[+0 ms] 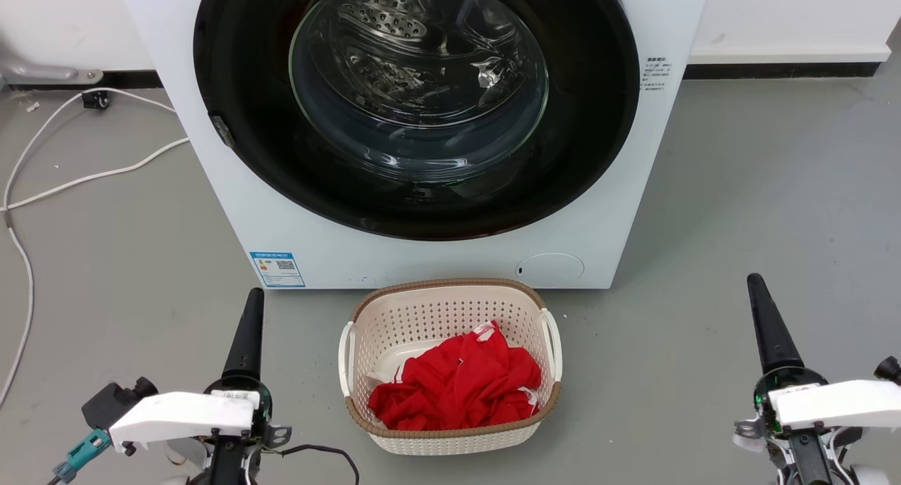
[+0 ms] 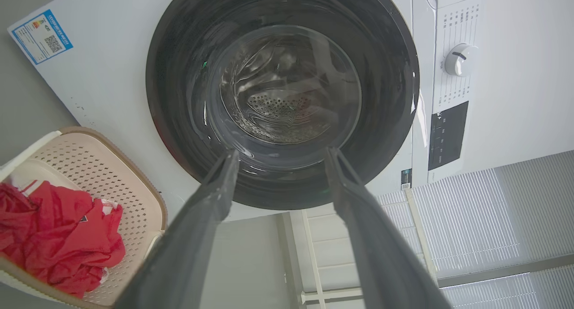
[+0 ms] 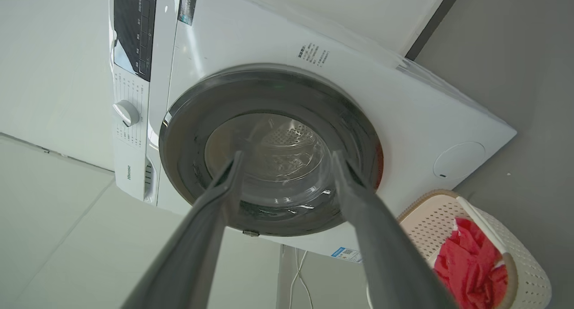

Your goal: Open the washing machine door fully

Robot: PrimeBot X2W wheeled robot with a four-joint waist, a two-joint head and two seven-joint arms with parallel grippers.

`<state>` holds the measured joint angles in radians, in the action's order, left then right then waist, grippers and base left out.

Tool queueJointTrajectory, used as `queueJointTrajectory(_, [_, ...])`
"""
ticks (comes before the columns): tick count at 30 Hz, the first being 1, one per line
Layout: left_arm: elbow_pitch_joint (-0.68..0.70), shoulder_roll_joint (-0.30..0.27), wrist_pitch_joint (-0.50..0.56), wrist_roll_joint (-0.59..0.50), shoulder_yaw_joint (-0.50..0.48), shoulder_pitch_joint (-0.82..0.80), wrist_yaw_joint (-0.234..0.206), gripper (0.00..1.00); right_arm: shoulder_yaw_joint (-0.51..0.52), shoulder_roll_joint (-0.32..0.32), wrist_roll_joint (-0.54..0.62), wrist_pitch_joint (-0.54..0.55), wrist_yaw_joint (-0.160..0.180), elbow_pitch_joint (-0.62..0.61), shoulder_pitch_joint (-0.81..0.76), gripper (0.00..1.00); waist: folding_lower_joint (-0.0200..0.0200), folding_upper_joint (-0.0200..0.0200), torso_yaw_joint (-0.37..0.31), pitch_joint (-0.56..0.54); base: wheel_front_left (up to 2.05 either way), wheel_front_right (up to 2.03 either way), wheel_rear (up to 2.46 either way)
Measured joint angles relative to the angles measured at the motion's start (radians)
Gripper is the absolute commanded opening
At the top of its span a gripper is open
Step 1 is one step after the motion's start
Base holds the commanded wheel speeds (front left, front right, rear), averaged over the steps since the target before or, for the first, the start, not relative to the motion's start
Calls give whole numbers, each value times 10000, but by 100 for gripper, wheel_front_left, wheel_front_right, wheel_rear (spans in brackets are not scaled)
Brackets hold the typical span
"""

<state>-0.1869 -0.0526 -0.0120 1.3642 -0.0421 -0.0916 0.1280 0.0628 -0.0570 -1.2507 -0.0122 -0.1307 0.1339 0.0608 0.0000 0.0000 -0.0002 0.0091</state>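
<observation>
Nearest you, left gripper [image 2: 278, 154] and right gripper [image 3: 287, 154] sit low, jaws wide, empty. Past them, basket [image 1: 450, 284] of red cloth [image 1: 457, 383] on the floor [image 1: 739, 189]. Beyond, washing machine door [image 1: 419, 98] shut flush against the washing machine [image 1: 211, 210]. Zero progress by the look of it; you have the full swing left.

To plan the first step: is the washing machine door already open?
No, the washing machine door lies shut, flush against the washing machine.

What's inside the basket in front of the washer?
The basket holds a crumpled red cloth with white bits at its edges. Bare basket floor shows beside it; anything beneath the cloth is covered.
</observation>
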Motion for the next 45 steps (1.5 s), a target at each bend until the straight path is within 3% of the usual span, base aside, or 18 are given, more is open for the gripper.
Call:
queueJointTrajectory(18, [280, 2, -623, -3707, 267, -168, -92, 100, -360, 12, 4205, -610, 0, -514, -101, 100, 0, 0, -23, 13, 0, 0, 0])
queueJointTrajectory(45, [182, 6, -1425, -8270, 784, -319, -546, 100, -566, 23, 8192, -1285, -2, -357, -244, 100, 0, 0, -64, 7, 0, 0, 0])
